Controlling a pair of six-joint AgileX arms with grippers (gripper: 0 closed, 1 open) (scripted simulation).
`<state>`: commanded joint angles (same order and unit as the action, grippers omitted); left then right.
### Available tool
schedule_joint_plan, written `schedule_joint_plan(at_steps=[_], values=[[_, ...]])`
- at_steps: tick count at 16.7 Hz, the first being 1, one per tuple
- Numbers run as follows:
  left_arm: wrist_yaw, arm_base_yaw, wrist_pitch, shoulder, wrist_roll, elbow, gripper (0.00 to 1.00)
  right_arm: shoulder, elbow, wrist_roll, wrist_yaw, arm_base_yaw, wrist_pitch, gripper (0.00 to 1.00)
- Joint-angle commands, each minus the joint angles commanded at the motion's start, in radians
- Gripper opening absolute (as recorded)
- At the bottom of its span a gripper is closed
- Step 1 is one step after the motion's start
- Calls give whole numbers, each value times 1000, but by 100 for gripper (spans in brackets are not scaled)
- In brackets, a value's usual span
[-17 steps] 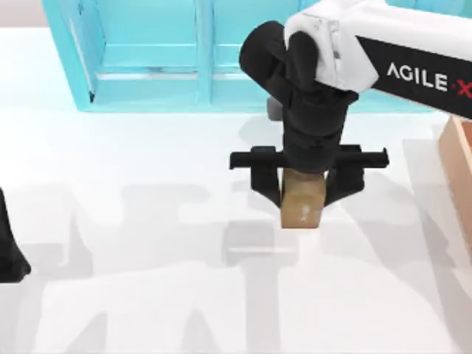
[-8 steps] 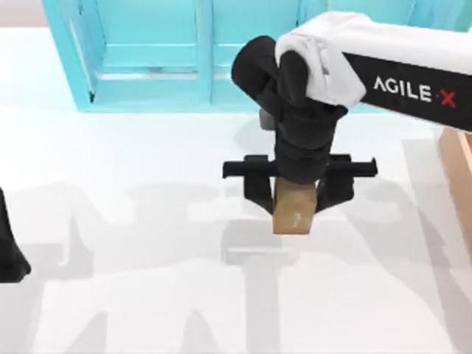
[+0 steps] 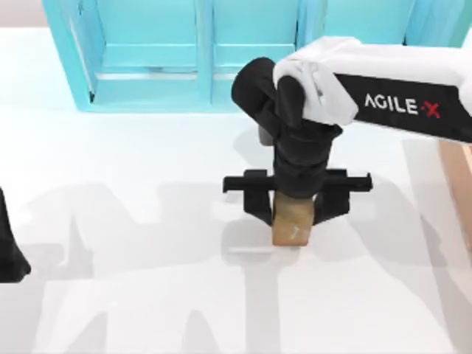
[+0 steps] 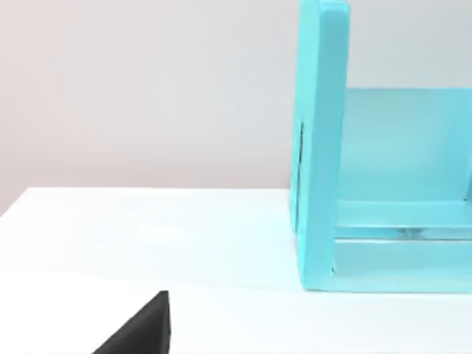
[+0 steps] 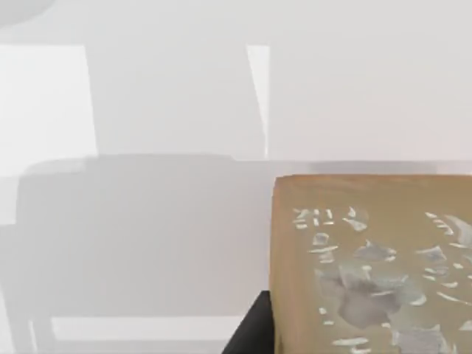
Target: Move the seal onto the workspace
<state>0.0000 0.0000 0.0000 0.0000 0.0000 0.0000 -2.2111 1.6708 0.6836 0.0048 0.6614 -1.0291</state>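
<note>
- My left gripper (image 3: pixel 10 258) sits parked at the near left edge of the tabletop, out of the work; I cannot tell how it is set.
- Just out from me, near the middle of the tabletop, my right gripper (image 3: pixel 293 210) points straight down with its fingers (image 3: pixel 258 205) clamped on the seal (image 3: pixel 291 225), one on each side of the small tan-brown block.
- In the right wrist view the seal (image 5: pixel 372 265) shows its marked face close up, with the pale pattern across it and the white workspace (image 5: pixel 147 221) spread out beyond.
- From above, the seal's shadow lies close beside it on the workspace (image 3: pixel 147 295), so I judge it is low over the surface; whether it is touching I cannot tell.
- The step in hand looks like the set-down: the seal is already over open tabletop, well clear of the shelf.
- The next move calls for easing down until the block rests flat, then parting the fingers evenly so it does not tip, and lifting straight up.
- To the right, at the table's edge, stands the light-wood box (image 3: pixel 459 184), apart from my path.
- Farthest back is the turquoise shelf unit (image 3: pixel 155 66), its compartments facing me, well behind the seal.
</note>
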Motion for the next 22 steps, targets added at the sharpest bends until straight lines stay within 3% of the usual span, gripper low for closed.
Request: schedule_joint_plan(at_steps=[12, 22], values=[[0, 0, 0, 0, 0, 0, 100, 0, 0, 0, 0, 0, 0, 98], [0, 0, 0, 0, 0, 0, 100, 0, 3, 0, 0, -1, -3, 100]])
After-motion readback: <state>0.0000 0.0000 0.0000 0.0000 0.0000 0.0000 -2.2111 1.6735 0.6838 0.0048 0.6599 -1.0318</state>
